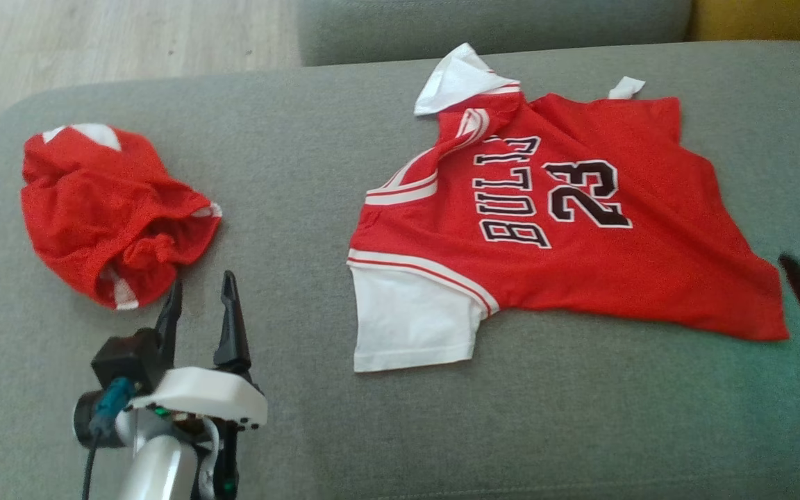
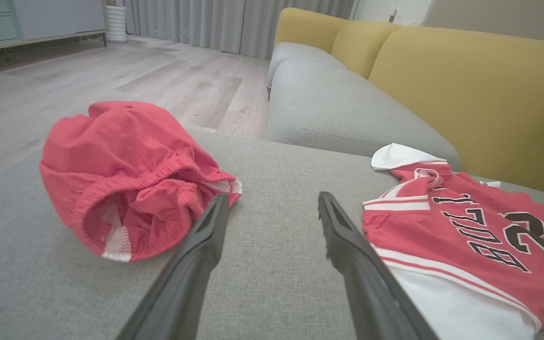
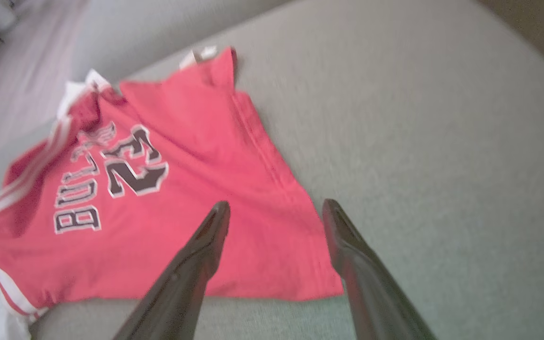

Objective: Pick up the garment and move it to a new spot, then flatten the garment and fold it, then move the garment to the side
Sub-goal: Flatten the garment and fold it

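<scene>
Now, left gripper (image 2: 273, 198): dark tapered fingers spread, nothing between them, over bare cushion (image 1: 303, 173).
Next, right gripper (image 3: 276, 205): fingers apart over the hem corner of the jersey (image 3: 182, 212); blurred, contact unclear.
Garment: red knit, white sleeves, "23" print, spread fairly flat on grey weave, collar rumpled.
Leftward, shorts (image 1: 108, 208): crumpled red heap just past the left fingertips.
Far: yellow backrest (image 2: 465, 94), pale wood floor (image 2: 111, 71).

I see a wide bare strip of grey sofa cushion (image 1: 289, 208) between the crumpled red shorts (image 1: 112, 212) and the spread jersey (image 1: 567, 229), open cushion in front of both, and the yellow backrest (image 2: 480, 94) walling off the side beyond the jersey.
</scene>
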